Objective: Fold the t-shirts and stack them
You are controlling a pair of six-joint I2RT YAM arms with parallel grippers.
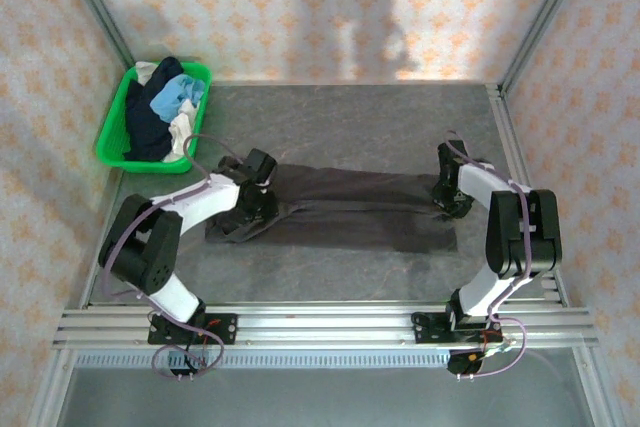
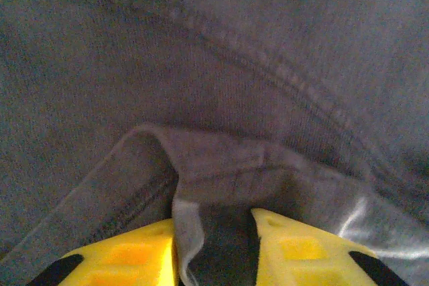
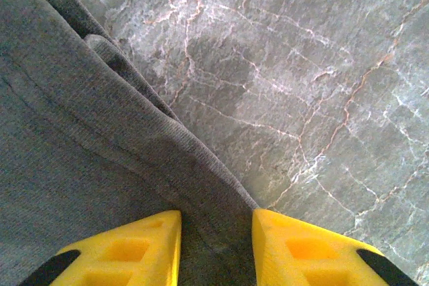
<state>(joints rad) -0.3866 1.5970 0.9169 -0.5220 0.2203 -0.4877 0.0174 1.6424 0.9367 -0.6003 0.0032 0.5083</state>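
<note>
top view first: the large plain dark brown-grey cloth t-shirt (image 1: 350,212) lies folded into a long narrow band across the middle of the grey marble-patterned table (image 1: 350,117), running from the left side to the right side, nearer the front edge than the back. the left gripper (image 1: 256,211) is down on the shirt's left end, where the cloth bunches up dark under it. the right gripper (image 1: 447,205) is down on the right end, close to the table's right edge.

over to the left wrist camera: the left gripper (image 2: 214,246) has its yellow plastic fingers (image 2: 134,252) set narrow, and a raised ridge of the brown-grey t-shirt (image 2: 234,65) is pinched up between them, tenting off the flat cloth around it. a stitched seam curves across the fabric beyond.

right wrist camera now: the right gripper (image 3: 216,246) also stands narrow, with the shirt's ribbed edge running straight in between the yellow fingers (image 3: 127,249), but it does not yet have that edge in its grip. the brown-grey t-shirt (image 3: 80,152) covers the left of this view, layered folds stepping along its border, and bare veined table (image 3: 301,98) lies to the right.

back at the far left corner of the table sits the bright green plastic basket (image 1: 115,137), tilted against the wall, with a navy t-shirt (image 1: 150,127), a light blue t-shirt (image 1: 178,95) and a cream t-shirt (image 1: 182,132) heaped inside it, well apart from the shirt on the table.
</note>
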